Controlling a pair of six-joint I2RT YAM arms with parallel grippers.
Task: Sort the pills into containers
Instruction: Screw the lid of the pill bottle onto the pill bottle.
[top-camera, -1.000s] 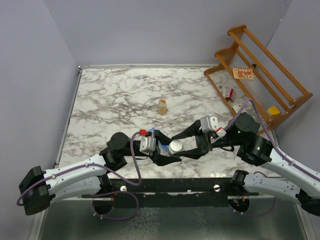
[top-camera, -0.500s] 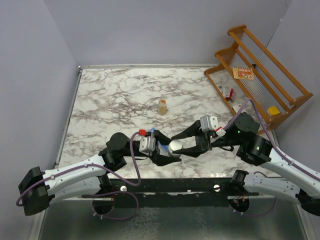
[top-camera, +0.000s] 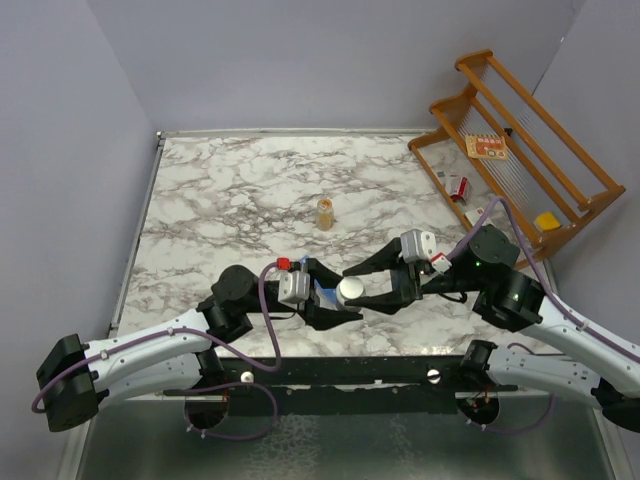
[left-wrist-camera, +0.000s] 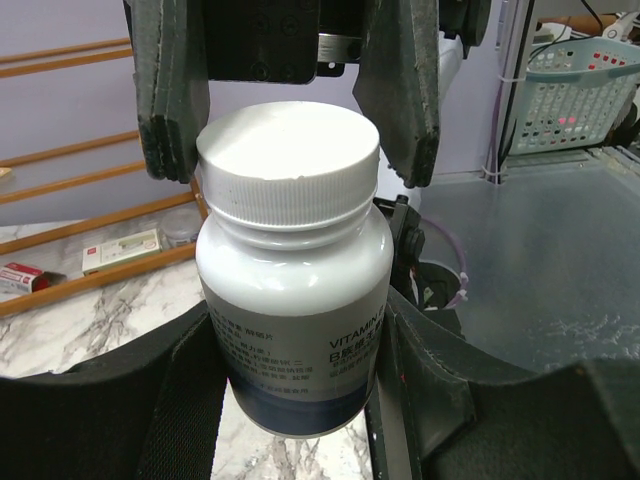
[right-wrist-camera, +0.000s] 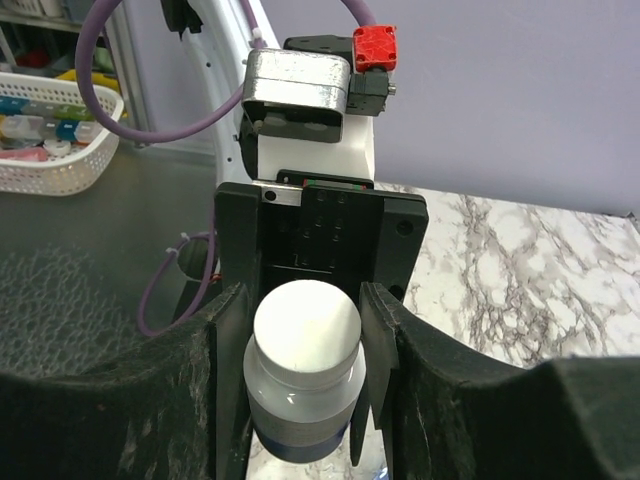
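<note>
My left gripper (top-camera: 335, 300) is shut on the body of a white vitamin bottle (top-camera: 349, 291) with a white cap and holds it upright well above the table; its pads press both sides of the bottle (left-wrist-camera: 295, 290). My right gripper (top-camera: 368, 285) is open, its fingers (left-wrist-camera: 400, 100) flanking the cap with small gaps, as the right wrist view shows around the bottle (right-wrist-camera: 305, 370). A small blue piece (top-camera: 322, 292) shows beside the left gripper. I cannot tell whether it is the blue container strip. No loose pills are in view.
A small amber bottle (top-camera: 326, 212) stands mid-table, beyond both grippers. A wooden rack (top-camera: 520, 150) with small boxes leans at the right edge. The marble table (top-camera: 220, 200) stretches to the back and left.
The bottle and both grippers have shifted very slightly left. The right gripper's fingers still flank the cap, and the left grip is unchanged.
</note>
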